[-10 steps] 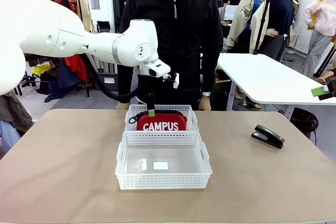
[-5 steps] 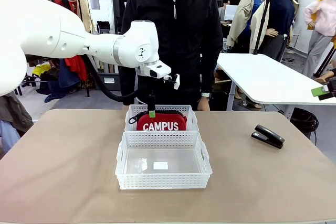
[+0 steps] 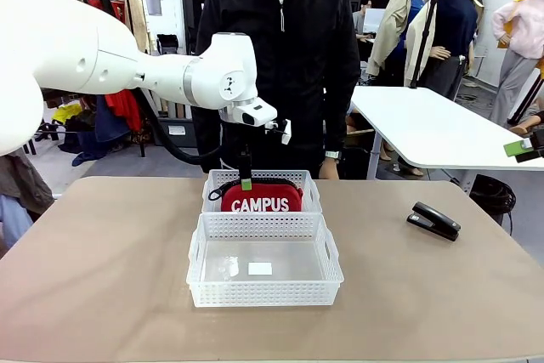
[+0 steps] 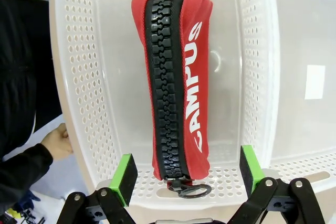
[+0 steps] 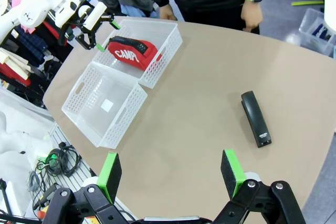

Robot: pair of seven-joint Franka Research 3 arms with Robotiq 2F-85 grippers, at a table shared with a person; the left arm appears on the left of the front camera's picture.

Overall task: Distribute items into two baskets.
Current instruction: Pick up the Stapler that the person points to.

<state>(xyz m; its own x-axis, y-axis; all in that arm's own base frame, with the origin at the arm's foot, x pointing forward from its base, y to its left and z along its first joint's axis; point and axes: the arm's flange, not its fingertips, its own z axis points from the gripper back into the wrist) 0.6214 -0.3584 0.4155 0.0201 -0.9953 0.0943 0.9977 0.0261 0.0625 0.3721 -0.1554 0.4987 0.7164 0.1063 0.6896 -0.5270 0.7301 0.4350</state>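
Your left gripper (image 4: 187, 174) hangs wide open over the red pouch (image 4: 176, 77), gripping nothing; the pouch lies in the far basket (image 4: 79, 77). Your right gripper (image 5: 171, 171), also open and unloaded, overlooks the stapler (image 5: 255, 118), likely bound for the near basket (image 5: 79, 90).

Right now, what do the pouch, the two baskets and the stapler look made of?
Pouch: red fabric, matte; chunky black zip teeth, probably moulded plastic. Far basket and near basket: white plastic, semi-glossy, translucent; moulded perforated walls. Stapler: black, smooth, faint sheen; plastic or painted metal, cannot tell.
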